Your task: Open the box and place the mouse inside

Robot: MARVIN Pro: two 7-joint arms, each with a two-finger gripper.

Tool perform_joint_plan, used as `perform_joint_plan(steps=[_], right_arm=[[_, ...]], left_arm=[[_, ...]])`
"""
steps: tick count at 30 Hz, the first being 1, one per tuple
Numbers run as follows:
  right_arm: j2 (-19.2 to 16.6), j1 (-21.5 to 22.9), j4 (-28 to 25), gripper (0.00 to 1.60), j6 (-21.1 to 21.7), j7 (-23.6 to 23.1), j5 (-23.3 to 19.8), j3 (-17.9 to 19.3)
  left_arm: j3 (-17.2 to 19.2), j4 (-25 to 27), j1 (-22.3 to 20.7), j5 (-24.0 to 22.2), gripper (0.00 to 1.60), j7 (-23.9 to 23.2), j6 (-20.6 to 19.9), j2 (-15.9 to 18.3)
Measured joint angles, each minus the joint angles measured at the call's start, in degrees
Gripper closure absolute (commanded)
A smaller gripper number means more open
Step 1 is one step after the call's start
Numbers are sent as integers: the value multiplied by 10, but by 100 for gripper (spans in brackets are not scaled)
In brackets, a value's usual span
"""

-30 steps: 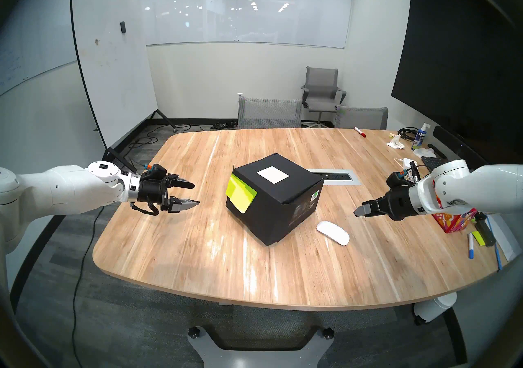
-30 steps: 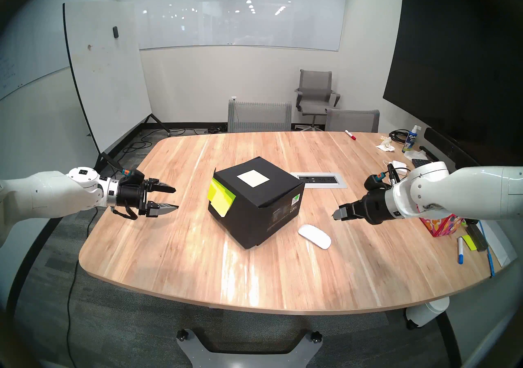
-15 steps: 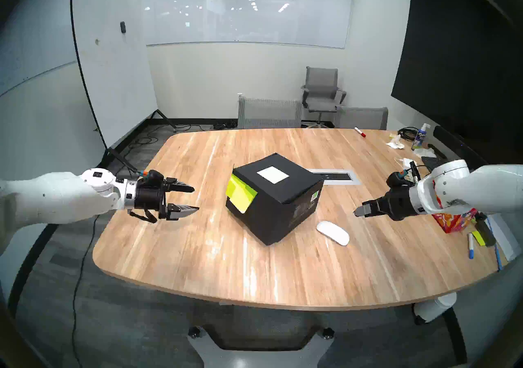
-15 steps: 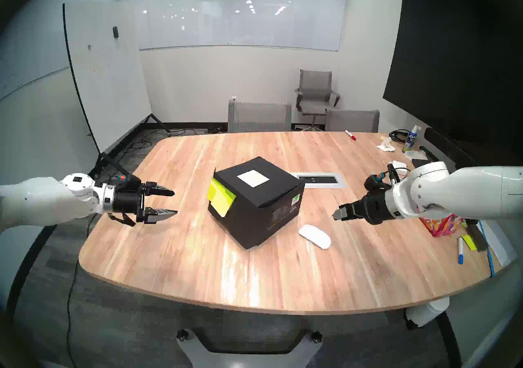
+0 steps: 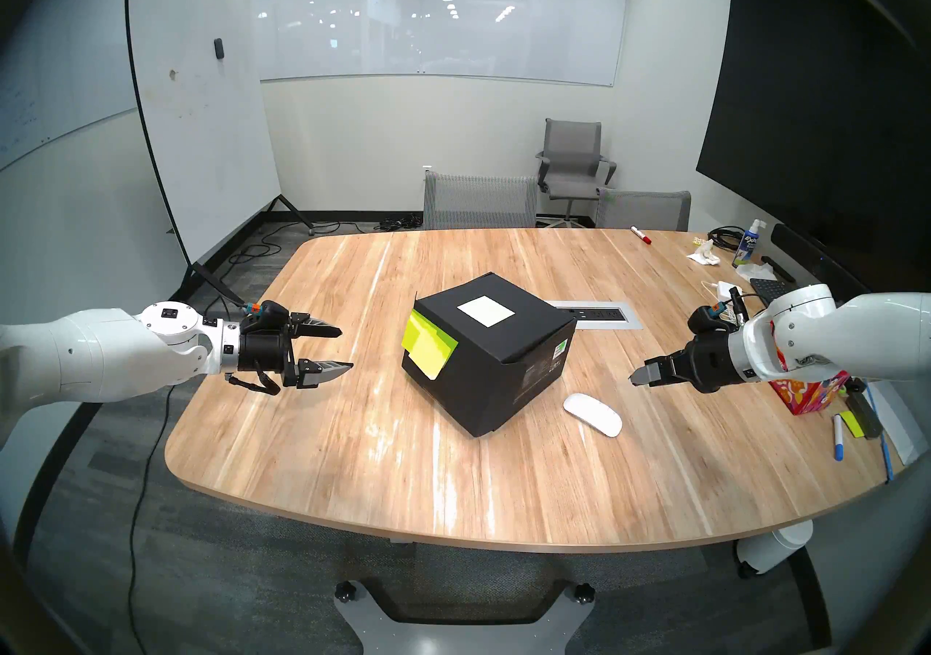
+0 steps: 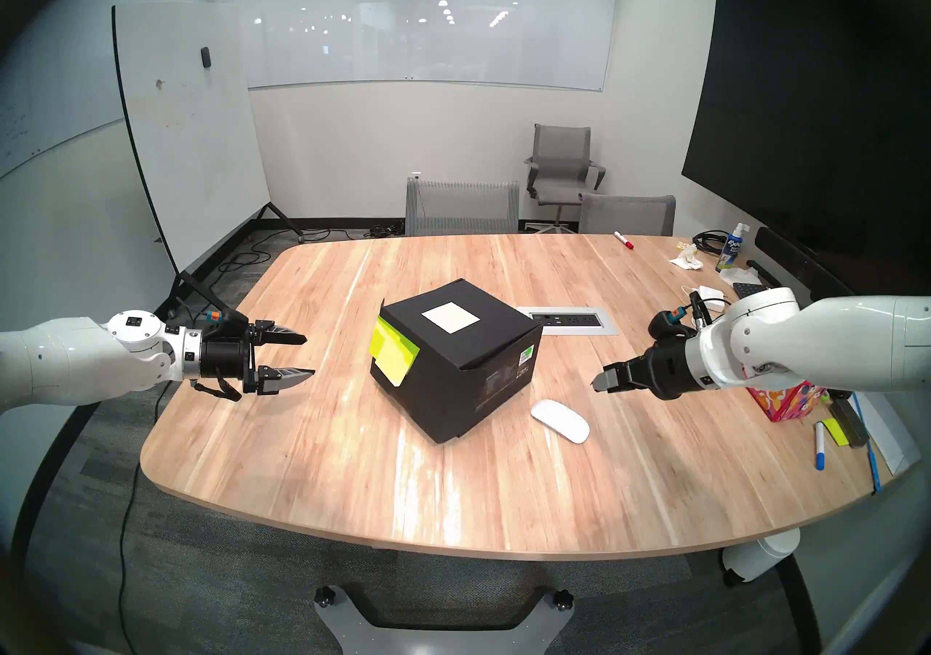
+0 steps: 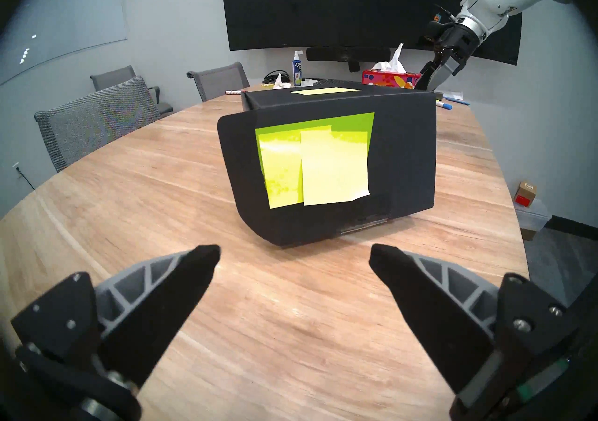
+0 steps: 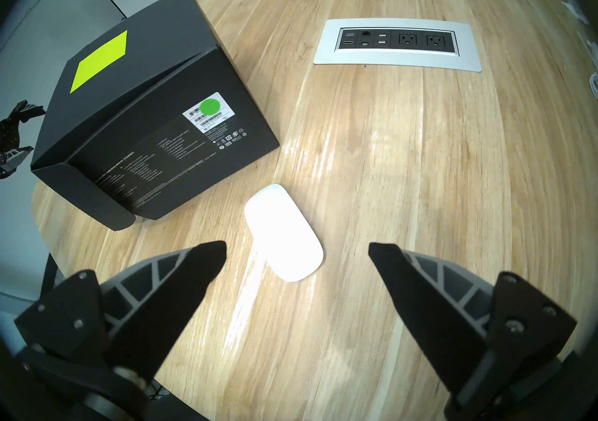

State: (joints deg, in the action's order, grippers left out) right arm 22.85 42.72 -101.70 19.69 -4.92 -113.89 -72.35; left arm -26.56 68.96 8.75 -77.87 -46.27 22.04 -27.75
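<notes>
The black box [image 5: 504,367] stands closed in the middle of the wooden table [image 5: 453,487], with a yellow sticky note on top. Its front flap carries yellow-green sticky notes [image 5: 428,344] and faces my left gripper, as the left wrist view shows [image 7: 317,164]. The white mouse [image 5: 592,414] lies flat on the table just right of the box. My left gripper [image 5: 346,349] is open and empty, in the air left of the box [image 7: 401,158]. My right gripper [image 5: 636,378] is open and empty, hovering above and right of the mouse [image 8: 284,232], apart from it.
A silver power outlet panel [image 5: 599,315] is set in the table behind the box. At the right edge are a red floral tissue box [image 5: 811,394], a white power adapter [image 5: 725,288], markers [image 5: 838,442] and a spray bottle [image 5: 748,243]. Chairs stand at the far side.
My left arm has moved only slightly, gripper still open. The right arm, box and mouse have not moved.
</notes>
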Motion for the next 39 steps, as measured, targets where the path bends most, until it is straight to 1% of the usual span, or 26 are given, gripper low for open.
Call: perform_joint_plan(steps=[6,10,17,24,32,39], right_arm=[[0,0,0,0,0,0,0,0],[0,0,0,0,0,0,0,0],[0,0,0,0,0,0,0,0],[0,0,0,0,0,0,0,0],[0,0,0,0,0,0,0,0],[0,0,0,0,0,0,0,0]], left_arm=[[0,2,-1,0,0,2,0,2],[-1,5,-4,4,0,-4,-9,4],[-11,13,-12,47,0,-9,-38,7],[-25,31,-12,94,0,20,-45,11],[-45,87,-12,148,0,66,-44,30],[-64,157,-18,198,0,111,-72,55]])
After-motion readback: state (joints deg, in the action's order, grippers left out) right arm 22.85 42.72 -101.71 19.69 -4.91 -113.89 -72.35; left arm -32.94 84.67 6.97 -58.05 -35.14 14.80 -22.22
